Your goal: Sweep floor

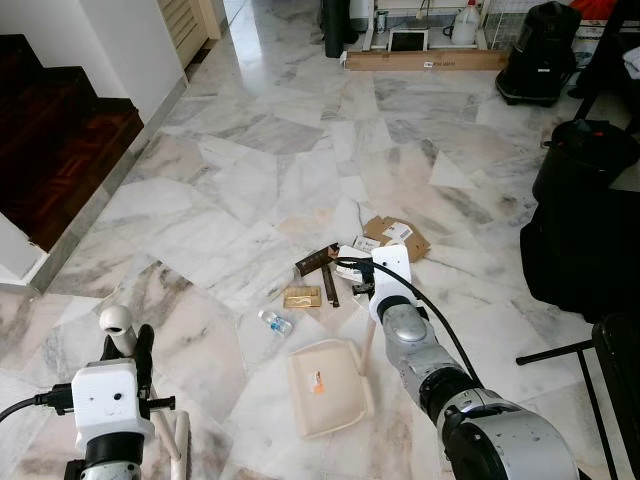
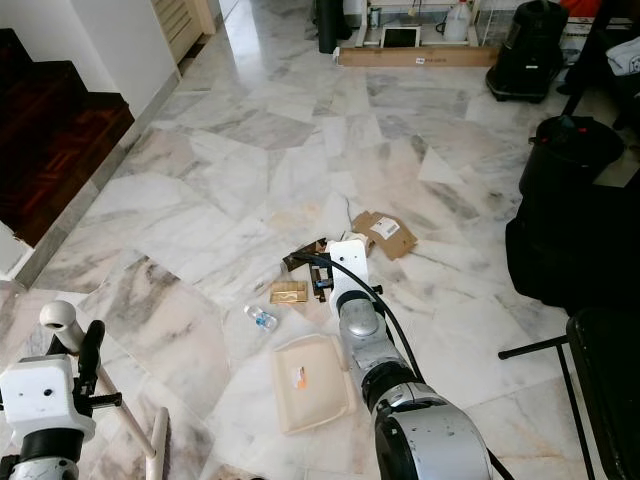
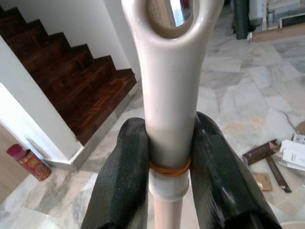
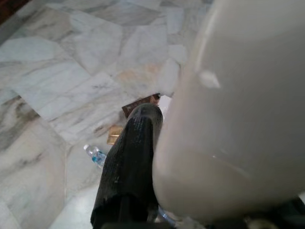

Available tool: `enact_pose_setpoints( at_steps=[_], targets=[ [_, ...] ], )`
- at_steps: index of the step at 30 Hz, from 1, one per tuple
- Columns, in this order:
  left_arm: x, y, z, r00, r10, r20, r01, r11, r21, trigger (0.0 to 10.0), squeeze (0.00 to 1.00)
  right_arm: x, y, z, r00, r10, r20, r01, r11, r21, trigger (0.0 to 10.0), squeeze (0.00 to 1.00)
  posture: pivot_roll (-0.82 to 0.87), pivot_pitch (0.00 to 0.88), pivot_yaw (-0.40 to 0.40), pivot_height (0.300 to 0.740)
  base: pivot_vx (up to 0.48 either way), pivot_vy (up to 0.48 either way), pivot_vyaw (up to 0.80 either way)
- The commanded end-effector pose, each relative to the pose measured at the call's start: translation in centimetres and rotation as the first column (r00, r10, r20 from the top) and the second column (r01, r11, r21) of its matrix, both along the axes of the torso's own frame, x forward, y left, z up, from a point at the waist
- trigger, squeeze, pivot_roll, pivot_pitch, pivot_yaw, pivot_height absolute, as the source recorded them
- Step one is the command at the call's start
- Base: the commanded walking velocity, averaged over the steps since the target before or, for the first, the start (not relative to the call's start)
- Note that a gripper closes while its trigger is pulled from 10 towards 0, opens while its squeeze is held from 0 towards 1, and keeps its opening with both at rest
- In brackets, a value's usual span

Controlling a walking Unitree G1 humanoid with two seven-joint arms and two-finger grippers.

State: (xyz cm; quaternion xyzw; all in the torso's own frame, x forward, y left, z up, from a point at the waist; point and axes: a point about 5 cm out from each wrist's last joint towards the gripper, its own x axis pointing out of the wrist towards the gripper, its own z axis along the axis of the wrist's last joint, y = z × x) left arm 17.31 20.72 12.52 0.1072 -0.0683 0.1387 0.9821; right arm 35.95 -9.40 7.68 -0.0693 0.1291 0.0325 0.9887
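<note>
I see a white marble floor (image 1: 250, 180) veined grey and tan, cream dustpan (image 1: 325, 385), cream broom handle (image 3: 169, 119), black fingers (image 3: 121, 181), brown cardboard (image 1: 395, 235), dark red-brown stairs (image 1: 60, 140).

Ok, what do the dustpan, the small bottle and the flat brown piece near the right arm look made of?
Dustpan: cream plastic, smooth moulded look with a slight sheen. Small bottle: clear plastic, see-through with a blue label. Flat brown piece: probably cardboard, matte tan with white labels. The floor looks like polished marble, veined and reflective.

Head-high, downward; wrists perhaps closest.
</note>
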Motion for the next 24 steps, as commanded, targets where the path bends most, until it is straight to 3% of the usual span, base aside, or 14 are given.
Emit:
enact_pose_setpoints(
  at_steps=[1,12,17,24],
  targets=[
    [-0.1,0.7,0.5,0.999,0.031,0.018,-0.032,0.998,0.063,10.0,0.0,0.6,0.6,1.4,0.999,-0.005,0.046,0.004,1.0,0.017,10.0,0.0,0.04,0.124,0.087,0.74,0.0,0.0,0.0],
    [0.7,0.3,0.4,0.998,0.038,0.051,-0.04,0.998,0.048,10.0,0.0,0.6,1.0,2.3,0.995,-0.024,0.096,0.013,0.993,0.117,10.0,0.0,0.01,0.073,0.069,0.74,0.0,0.0,0.0],
    [0.9,0.1,0.3,0.998,0.037,0.05,-0.039,0.999,0.038,10.0,0.0,0.3,1.2,2.3,0.993,0.007,0.119,-0.02,0.994,0.103,10.0,0.0,0.01,0.06,0.064,0.74,0.0,0.0,-0.41],
    [1.0,0.1,0.2,0.998,0.042,0.055,-0.044,0.998,0.037,10.0,0.0,0.6,1.5,3.2,0.989,-0.001,0.148,-0.015,0.994,0.108,10.0,0.0,0.01,0.074,0.066,0.74,0.0,0.297,-0.22]
  ],
)
